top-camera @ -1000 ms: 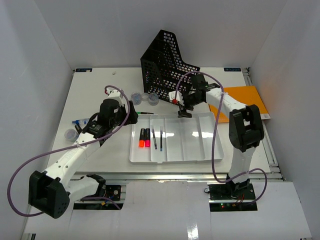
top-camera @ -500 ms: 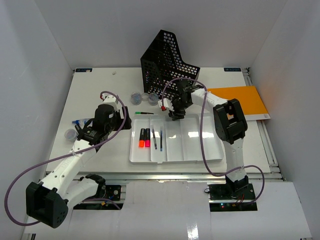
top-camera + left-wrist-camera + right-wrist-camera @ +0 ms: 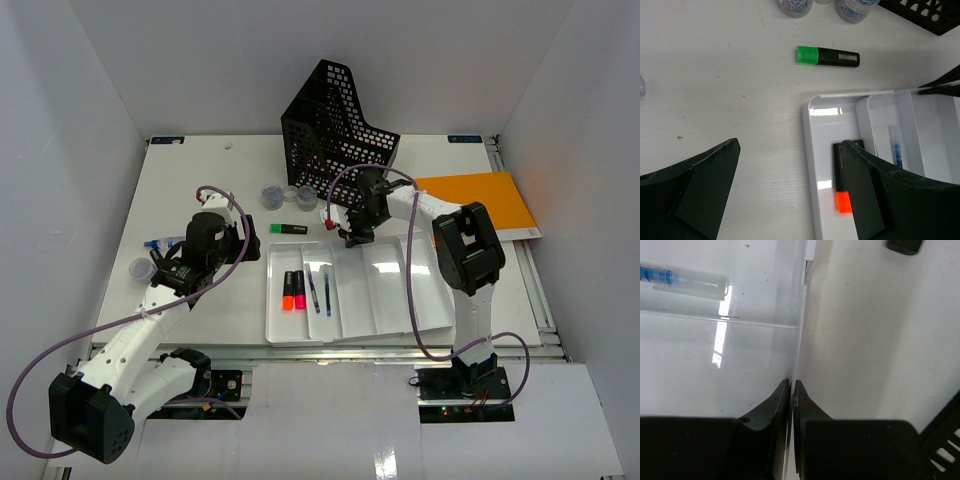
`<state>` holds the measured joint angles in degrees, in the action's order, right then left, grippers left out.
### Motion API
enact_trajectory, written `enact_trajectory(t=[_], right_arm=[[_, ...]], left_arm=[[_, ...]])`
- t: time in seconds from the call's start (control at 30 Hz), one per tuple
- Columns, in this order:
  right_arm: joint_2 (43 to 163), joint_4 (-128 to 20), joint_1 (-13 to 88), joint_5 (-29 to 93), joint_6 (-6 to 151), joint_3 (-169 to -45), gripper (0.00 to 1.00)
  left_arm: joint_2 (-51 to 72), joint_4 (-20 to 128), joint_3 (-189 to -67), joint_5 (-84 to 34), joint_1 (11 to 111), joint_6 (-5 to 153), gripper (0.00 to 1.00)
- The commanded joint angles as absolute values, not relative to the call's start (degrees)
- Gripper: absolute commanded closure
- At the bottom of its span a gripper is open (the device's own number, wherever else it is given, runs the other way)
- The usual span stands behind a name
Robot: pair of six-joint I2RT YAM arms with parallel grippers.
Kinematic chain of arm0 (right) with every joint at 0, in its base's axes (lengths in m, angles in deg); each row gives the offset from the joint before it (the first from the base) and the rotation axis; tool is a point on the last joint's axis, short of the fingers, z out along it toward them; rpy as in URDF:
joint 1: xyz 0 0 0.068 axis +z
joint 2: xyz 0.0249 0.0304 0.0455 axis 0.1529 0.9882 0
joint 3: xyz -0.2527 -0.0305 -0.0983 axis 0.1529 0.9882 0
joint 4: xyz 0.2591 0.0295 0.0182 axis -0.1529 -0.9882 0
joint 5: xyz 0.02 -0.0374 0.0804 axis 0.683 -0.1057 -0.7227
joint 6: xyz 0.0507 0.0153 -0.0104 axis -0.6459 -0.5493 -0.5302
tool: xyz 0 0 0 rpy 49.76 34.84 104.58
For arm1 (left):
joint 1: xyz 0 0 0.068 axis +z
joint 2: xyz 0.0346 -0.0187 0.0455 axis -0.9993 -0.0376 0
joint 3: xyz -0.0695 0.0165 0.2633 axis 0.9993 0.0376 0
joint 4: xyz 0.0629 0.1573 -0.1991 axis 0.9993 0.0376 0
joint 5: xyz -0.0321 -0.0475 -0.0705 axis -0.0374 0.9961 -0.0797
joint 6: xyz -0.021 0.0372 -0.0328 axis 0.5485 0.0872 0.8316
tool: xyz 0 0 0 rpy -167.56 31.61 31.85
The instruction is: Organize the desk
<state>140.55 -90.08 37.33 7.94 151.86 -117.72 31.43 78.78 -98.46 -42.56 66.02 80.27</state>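
Note:
On the white desk (image 3: 200, 180) lies a white compartmented tray (image 3: 385, 290), slightly askew. It holds an orange highlighter (image 3: 288, 291), a pink one (image 3: 299, 290) and two pens (image 3: 312, 290). My right gripper (image 3: 352, 238) is shut on the tray's far rim (image 3: 800, 315), its jaws pinching the thin wall (image 3: 791, 384). My left gripper (image 3: 790, 150) hangs open over the desk just left of the tray, holding nothing. A green highlighter (image 3: 289, 229) (image 3: 827, 56) lies on the desk just beyond the tray.
A black mesh file holder (image 3: 335, 120) stands at the back. An orange folder (image 3: 480, 200) lies at the right. Two jars of clips (image 3: 272, 194) sit near the holder. Another jar (image 3: 141, 267) and a small blue item (image 3: 155, 243) are at the left.
My right gripper moved left to the tray's far rim and shut on it. The tray has turned and shifted toward the near edge. My left arm drew back leftward.

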Motion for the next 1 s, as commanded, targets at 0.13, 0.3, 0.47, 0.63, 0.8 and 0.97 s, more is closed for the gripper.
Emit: enact_trajectory(t=[0.13,0.3,0.47,0.63,0.8,0.97], right_arm=[[133.7,-90.3,40.3,6.5,151.0,-111.2,0.92],[134.0,-85.4,40.4,8.5,146.1,-110.3,0.92],[135.7,-82.7,40.4,10.3,140.9,-113.2,0.89],[134.8,-85.3,40.3,7.1,138.2,-116.6,0.33],[132.8,-92.9,40.4,2.2,138.3,-122.6,0.23],[136.9,-92.6,41.0,0.7,131.8,-129.8,0.23]], left_arm=[[32.6,78.1,-97.9,-42.1,66.6,80.0,0.07],[32.3,78.0,-97.8,-41.7,66.6,80.1,0.07],[32.1,77.9,-97.8,-41.5,66.6,80.1,0.07],[32.2,78.0,-97.8,-41.9,66.6,80.0,0.07],[32.8,77.8,-97.8,-42.5,66.9,80.1,0.07],[34.0,77.6,-97.8,-43.4,67.3,80.0,0.07]])
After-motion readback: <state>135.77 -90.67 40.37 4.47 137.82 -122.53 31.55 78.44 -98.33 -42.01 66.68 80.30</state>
